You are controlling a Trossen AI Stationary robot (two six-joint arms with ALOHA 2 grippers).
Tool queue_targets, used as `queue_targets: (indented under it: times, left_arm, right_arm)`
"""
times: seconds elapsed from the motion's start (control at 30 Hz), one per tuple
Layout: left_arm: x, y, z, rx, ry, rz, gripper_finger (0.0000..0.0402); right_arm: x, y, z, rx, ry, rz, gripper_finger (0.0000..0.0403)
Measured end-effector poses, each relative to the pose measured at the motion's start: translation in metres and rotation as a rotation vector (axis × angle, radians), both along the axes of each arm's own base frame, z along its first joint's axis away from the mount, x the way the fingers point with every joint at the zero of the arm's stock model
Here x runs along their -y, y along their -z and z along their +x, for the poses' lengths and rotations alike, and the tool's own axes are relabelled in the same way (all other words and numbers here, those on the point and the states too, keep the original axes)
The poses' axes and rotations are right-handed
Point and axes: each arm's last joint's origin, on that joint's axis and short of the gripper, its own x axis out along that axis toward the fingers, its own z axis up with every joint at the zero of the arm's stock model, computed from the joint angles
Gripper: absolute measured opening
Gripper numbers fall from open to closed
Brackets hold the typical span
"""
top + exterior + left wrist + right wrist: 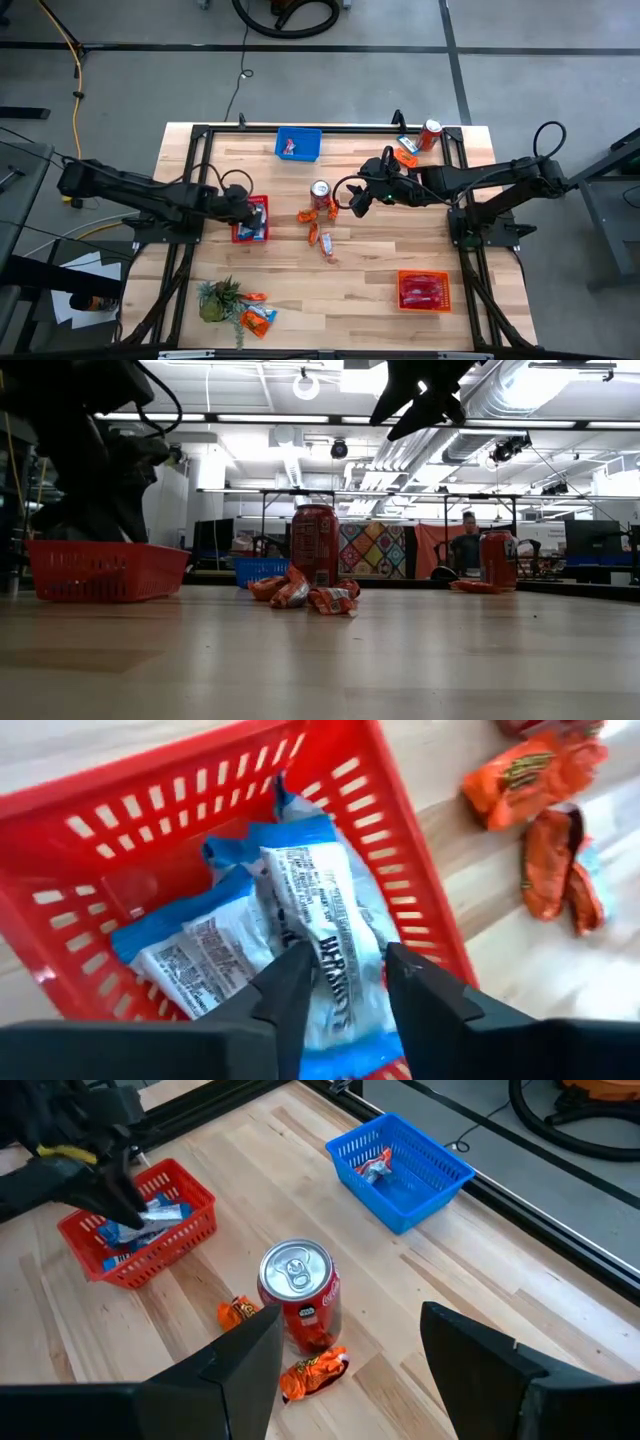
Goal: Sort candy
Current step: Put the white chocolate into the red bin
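Counting: three baskets [298,144], two cans [320,192].

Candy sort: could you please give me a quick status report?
Left gripper over red basket, fingers parted above blue-and-white candy. Right gripper open, empty, above drink can. Orange candy loose mid-table, crowding that can.
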Motion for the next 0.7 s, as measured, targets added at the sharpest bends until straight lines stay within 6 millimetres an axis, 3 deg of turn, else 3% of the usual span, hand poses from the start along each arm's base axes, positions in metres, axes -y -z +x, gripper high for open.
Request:
queue_targets:
  times: [0.2, 0.43, 0.57, 0.7]
  left_arm:
    - [0.000, -0.023, 0.000, 0.081, 0.077, 0.052, 0.0143]
    - [0.000, -0.077, 0.008, 0.288, 0.235, 0.203, 0.0150]
    - [0.007, -0.115, 0.027, 0.538, 0.445, 0.346, 0.0150]
    - [0.027, -0.135, 0.047, 0.496, 0.735, 0.479, 0.0150]
  right_arm:
    - [0.000, 0.000, 0.000, -0.002, 0.000, 0.000, 0.0231]
    - [0.000, 0.000, 0.000, -0.002, 0.000, 0.000, 0.0231]
    - [0.000, 0.000, 0.000, -0.002, 0.000, 0.000, 0.0231]
    - [0.000, 0.000, 0.000, -0.003, -0.005, 0.005, 0.0231]
